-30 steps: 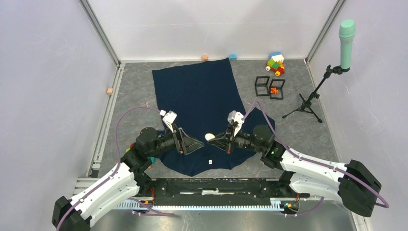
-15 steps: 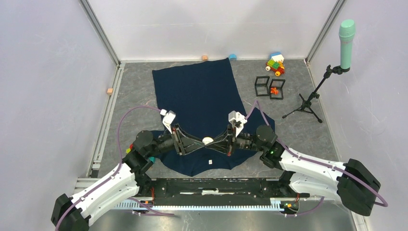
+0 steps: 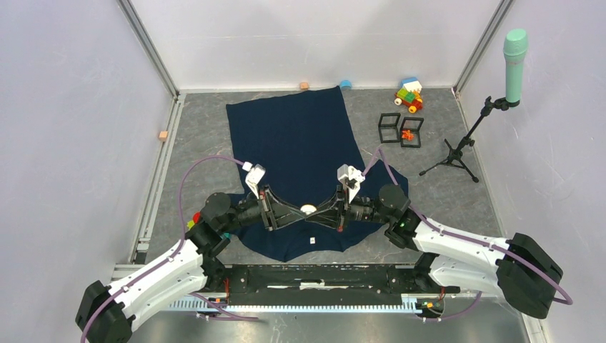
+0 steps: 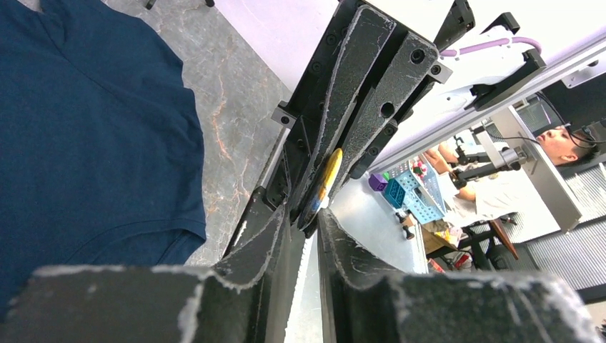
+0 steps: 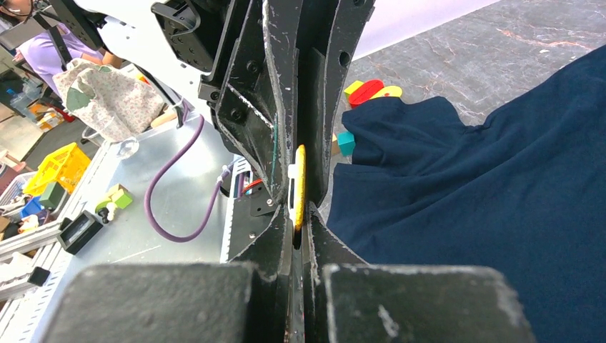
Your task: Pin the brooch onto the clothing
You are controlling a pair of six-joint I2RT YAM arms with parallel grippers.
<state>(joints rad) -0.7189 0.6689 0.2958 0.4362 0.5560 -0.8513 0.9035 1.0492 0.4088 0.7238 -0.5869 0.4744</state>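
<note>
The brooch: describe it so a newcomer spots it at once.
Start at the big navy shirt on the table. Over its near hem the left end effector and right end effector meet tip to tip. The brooch is the thin, yellow-edged disc between them, unlike the white square nearby.

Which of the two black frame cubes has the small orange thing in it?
The cube nearer the microphone stand; the orange piece shows within its frame, the other cube holds nothing.
</note>
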